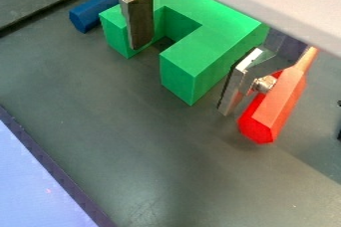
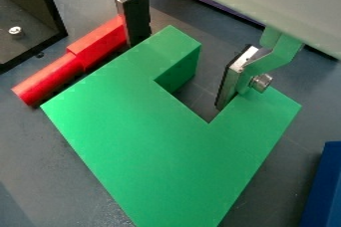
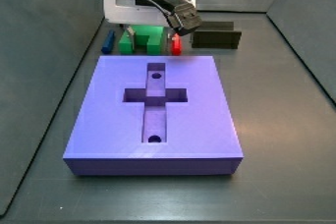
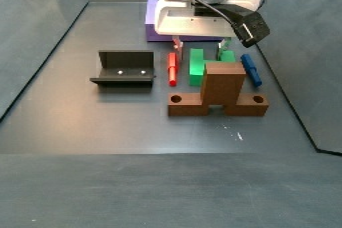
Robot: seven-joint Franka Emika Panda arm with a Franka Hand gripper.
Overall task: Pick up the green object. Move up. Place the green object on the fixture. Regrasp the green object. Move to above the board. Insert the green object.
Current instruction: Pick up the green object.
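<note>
In both wrist views the tool (image 1: 186, 54) is standing low over the green object (image 1: 186, 44), its two silver fingers spread apart and straddling one prong of the U-shaped piece. One finger (image 2: 130, 12) is sitting in line with the outer face of that prong, while the opposite finger (image 2: 244, 76) is reaching down into the notch between the prongs; whether the pads are pressing on the green faces I cannot tell, so the tool is reading as open around the prong rather than clamped on it. The green object (image 2: 160, 131) is lying flat on the dark worktop (image 1: 147, 161), directly beneath the tool. A red peg (image 2: 70, 60) is lying just beside the green piece on one flank, and a blue peg (image 1: 94, 12) is lying on the other flank.

In a side view the tool (image 4: 203, 44) is hanging behind the brown wooden block (image 4: 218, 90), with the green object (image 4: 202, 63) showing between the red peg (image 4: 173, 66) and the blue peg (image 4: 249, 69). The fixture (image 4: 123, 69) is standing well apart from the tool, off to the side. The board (image 3: 157, 110) is lying near the tool, on the side away from the wooden block.
</note>
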